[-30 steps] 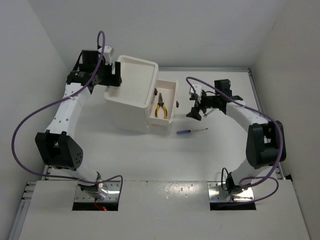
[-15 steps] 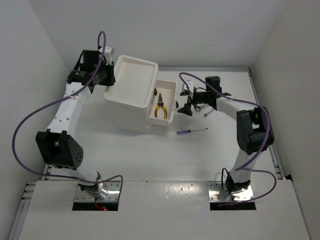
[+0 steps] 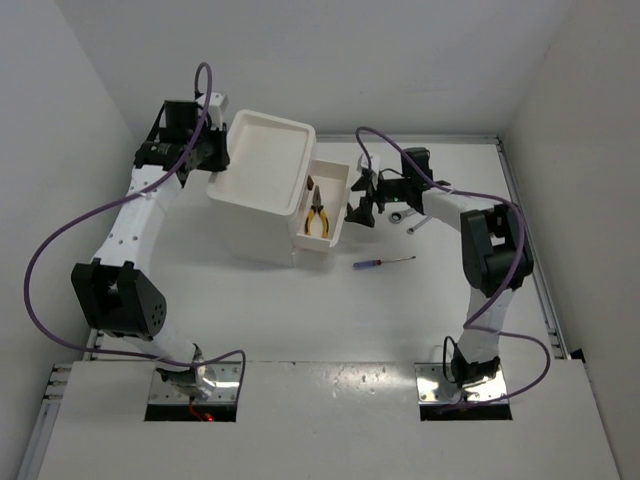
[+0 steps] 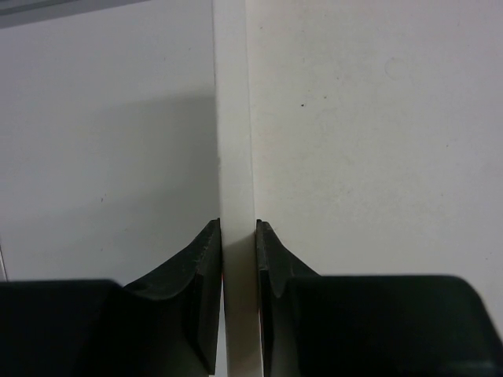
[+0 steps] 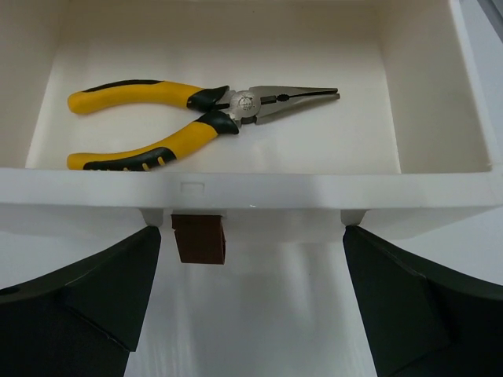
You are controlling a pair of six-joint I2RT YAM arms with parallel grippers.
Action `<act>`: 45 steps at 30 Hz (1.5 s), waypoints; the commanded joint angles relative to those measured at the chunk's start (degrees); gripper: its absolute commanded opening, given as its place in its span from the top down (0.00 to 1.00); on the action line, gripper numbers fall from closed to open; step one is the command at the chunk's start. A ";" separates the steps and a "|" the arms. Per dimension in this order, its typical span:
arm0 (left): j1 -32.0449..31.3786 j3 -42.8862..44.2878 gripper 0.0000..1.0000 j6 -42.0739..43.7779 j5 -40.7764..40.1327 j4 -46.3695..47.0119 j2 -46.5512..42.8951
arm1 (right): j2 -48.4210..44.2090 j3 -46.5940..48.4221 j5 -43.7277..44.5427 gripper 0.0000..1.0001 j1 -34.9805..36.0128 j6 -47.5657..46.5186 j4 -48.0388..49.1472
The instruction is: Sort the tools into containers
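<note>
The white cabinet (image 3: pixel 255 205) stands at the back left with a lower drawer (image 3: pixel 338 188) pulled out to the right. Yellow-handled pliers (image 3: pixel 319 218) (image 5: pixel 149 118) lie inside the drawer. My left gripper (image 3: pixel 222 155) (image 4: pixel 238 232) is shut on the rim (image 4: pixel 233 141) of the cabinet's tray top. My right gripper (image 3: pixel 362 205) (image 5: pixel 250 236) is open right at the drawer's front wall (image 5: pixel 314 192), its fingers either side of the dark red-brown handle (image 5: pixel 200 239) without touching it. The thin screwdriver (image 3: pixel 385 262) lies on the table in front. A silver wrench (image 3: pixel 414 224) lies under my right arm.
White walls close in the table on the left, back and right. A purple cable (image 3: pixel 60 240) loops off my left arm. The table's right edge rail (image 3: pixel 525 240) runs just beyond my right arm.
My left gripper has shut on the cabinet's rim. My right gripper has swung left from over the wrench up to the drawer front, staying open.
</note>
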 commanded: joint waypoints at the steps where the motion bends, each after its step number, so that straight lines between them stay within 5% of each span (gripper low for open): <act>1: 1.15 -2.37 1.00 1.40 0.81 0.14 0.54 | 0.48 3.77 -3.49 0.00 2.33 4.74 8.37; 40: -0.96 -7.38 1.00 2.46 3.01 0.14 -0.51 | 8.30 13.45 0.46 0.00 13.24 16.26 19.81; 45: -0.96 -7.38 0.81 1.93 2.48 0.76 -0.52 | 3.56 9.85 -0.14 0.00 10.61 15.74 16.20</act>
